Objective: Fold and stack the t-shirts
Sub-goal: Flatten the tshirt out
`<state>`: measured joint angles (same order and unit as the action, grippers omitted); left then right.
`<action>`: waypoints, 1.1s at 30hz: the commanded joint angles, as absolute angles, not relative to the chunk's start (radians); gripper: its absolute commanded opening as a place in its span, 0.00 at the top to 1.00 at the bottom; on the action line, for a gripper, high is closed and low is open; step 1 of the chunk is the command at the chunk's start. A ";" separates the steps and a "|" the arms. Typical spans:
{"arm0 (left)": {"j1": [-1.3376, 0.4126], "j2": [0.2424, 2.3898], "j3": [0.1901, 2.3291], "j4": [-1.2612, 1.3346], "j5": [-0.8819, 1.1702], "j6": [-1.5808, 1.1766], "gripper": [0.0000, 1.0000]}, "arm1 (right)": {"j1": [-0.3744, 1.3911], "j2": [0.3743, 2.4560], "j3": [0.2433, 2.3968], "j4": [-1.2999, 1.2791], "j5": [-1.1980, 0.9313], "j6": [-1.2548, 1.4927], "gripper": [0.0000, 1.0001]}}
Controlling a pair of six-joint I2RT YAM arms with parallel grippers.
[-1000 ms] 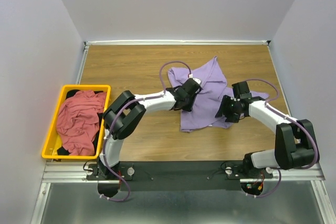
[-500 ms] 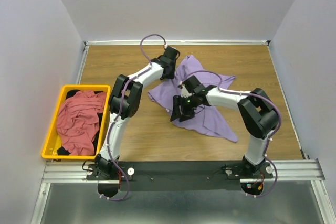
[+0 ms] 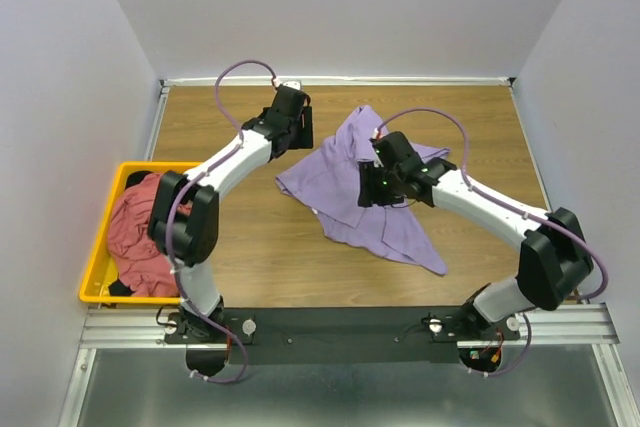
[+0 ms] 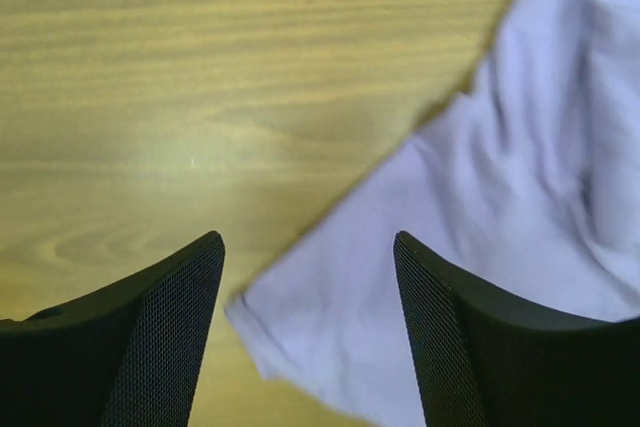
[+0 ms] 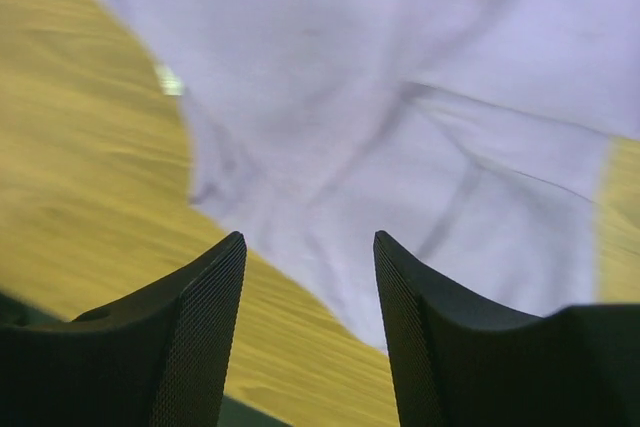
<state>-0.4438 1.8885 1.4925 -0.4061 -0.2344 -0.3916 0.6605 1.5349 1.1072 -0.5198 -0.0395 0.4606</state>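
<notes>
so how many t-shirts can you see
3: a lavender t-shirt crumpled on the table, a red-pink t-shirt in the yellow bin, a dark one under it, mostly hidden; more may lie beneath.

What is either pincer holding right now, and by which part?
Nothing is held. The left pincer and the right pincer both stand open, and the lavender t-shirt lies loose on the table beneath them.

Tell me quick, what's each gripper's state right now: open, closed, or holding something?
Left gripper: jaws open, nothing held, over the lavender t-shirt edge.
Right gripper: jaws open, nothing held, above the same shirt.
</notes>
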 commanded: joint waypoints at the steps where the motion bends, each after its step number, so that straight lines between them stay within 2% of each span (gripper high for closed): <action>1: -0.515 1.769 1.335 -0.370 -0.166 -0.501 0.25 | 0.620 1.479 1.026 -0.655 0.147 0.416 0.39; 6: -0.730 1.755 1.255 -0.357 -0.140 -0.546 0.25 | 0.589 1.445 0.941 -0.663 0.130 0.433 0.40; 13: -0.899 1.899 1.333 -0.365 -0.112 -0.531 0.26 | 0.554 1.471 0.882 -0.663 0.095 0.463 0.43; 17: -0.939 1.950 1.384 -0.405 -0.144 -0.522 0.26 | 0.535 1.471 0.847 -0.663 0.087 0.465 0.44; 23: -0.945 1.991 1.397 -0.445 -0.212 -0.514 0.33 | 0.522 1.463 0.824 -0.661 0.086 0.468 0.44; 33: -0.956 1.999 1.365 -0.436 -0.183 -0.518 0.36 | 0.514 1.462 0.792 -0.650 0.084 0.477 0.44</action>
<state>-0.9451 1.9900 1.3785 -0.4274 -0.1719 -0.5167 0.5213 1.4662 0.8074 -0.6426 0.0845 0.4561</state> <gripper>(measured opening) 0.645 0.558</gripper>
